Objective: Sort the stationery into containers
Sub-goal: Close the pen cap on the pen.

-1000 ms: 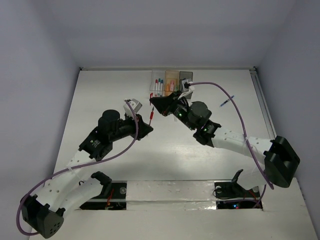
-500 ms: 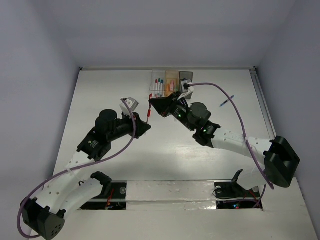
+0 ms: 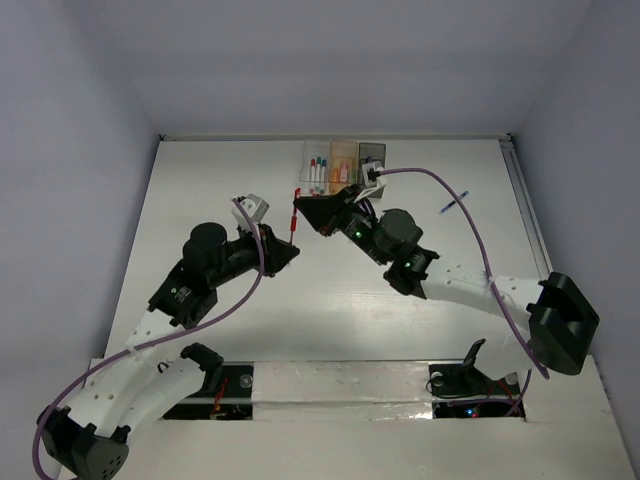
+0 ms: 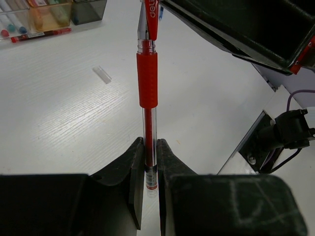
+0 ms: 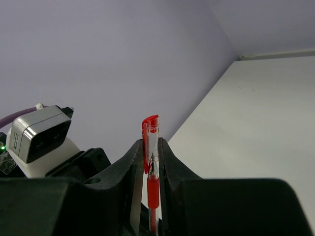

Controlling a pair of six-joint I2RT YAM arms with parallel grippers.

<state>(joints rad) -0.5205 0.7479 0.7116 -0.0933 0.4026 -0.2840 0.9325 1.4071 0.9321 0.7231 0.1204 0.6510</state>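
Observation:
A red pen (image 4: 147, 83) with a clear barrel and red cap (image 5: 151, 132) hangs over the table, gripped at both ends. My left gripper (image 4: 150, 147) is shut on its rear end, and my right gripper (image 5: 150, 147) is shut on the capped end. From above, the pen (image 3: 294, 218) spans the short gap between the left gripper (image 3: 289, 248) and the right gripper (image 3: 299, 203). At the back stand the clear bin (image 3: 316, 166) holding markers, the orange bin (image 3: 343, 160) and the dark grey bin (image 3: 372, 155).
A blue pen (image 3: 453, 204) lies on the table at the right. Another red pen (image 4: 42, 34) lies in front of the bins, and a small clear piece (image 4: 102, 74) rests on the table nearer to me. The right arm's purple cable (image 3: 470, 215) arcs overhead.
Both arms have drifted slightly left and towards the back, carrying the red pen with them. Both grips have stayed the same.

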